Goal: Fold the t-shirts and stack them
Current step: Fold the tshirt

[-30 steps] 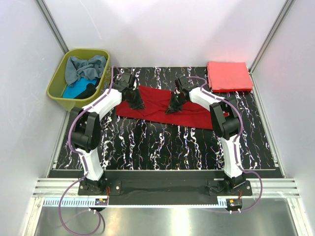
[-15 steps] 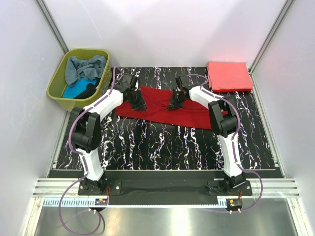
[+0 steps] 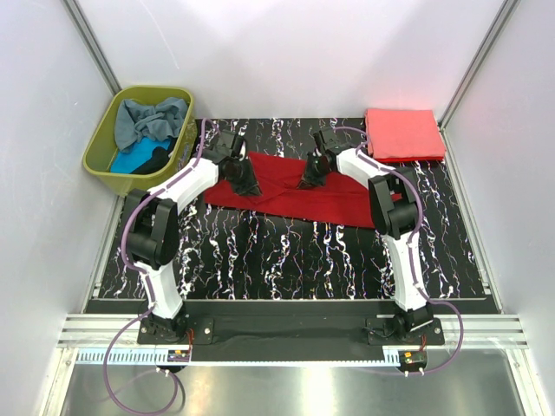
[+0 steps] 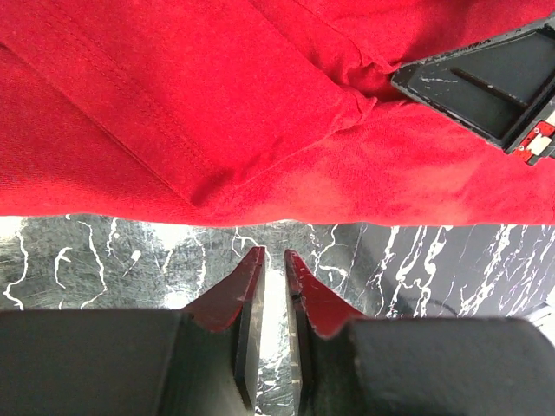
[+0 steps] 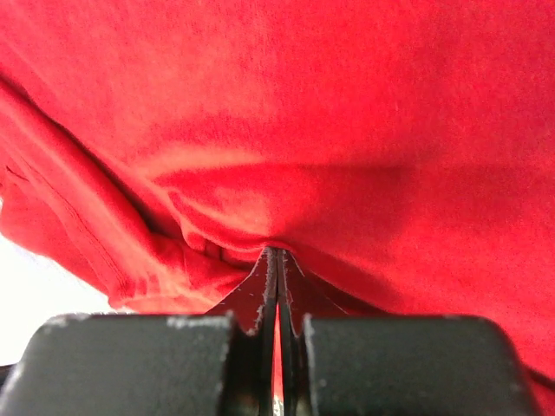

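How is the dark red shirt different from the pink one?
The dark red shirt lies spread long and rumpled in the middle; the pink shirt is folded into a neat square. The dark red shirt is darker and covers more table than the pink shirt. Both are plain, lying on the table.

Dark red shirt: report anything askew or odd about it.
The dark red shirt lies slanted across the table. It puckers into a wrinkled ridge where the right gripper pinches it. The left gripper sits slightly open just off its edge, holding nothing.
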Robot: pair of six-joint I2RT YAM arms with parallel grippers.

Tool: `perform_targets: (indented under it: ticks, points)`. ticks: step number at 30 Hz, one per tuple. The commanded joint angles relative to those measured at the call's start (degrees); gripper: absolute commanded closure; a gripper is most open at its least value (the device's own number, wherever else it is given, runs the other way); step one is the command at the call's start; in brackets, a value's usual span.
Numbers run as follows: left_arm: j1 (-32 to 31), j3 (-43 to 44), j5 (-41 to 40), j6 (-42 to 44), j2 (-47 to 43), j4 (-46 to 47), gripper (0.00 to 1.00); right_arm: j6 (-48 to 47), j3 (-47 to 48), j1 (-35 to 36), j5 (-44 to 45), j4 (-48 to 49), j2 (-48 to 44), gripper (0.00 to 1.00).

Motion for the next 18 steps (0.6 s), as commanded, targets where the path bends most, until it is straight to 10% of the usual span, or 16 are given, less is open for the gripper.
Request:
perform_targets:
  ticks: [1,8,18]
  points:
    - [-0.28,1.48,1.89,0.45,0.64,1.46,0.80,-2.43,-1.26,-1.19,-1.14,-1.87,-6.70,0.98]
    - [-0.27,3.32,2.33,1.07,4.77,1.19,0.80,-6.20,-11.97,-12.43,-6.92,-7.14,-17.78,0.76]
    - [-0.36,4.82,1.01,0.90,7.24,1.19,0.81,-13.34,-22.27,-27.99,-4.48,-9.36,-21.22,0.87]
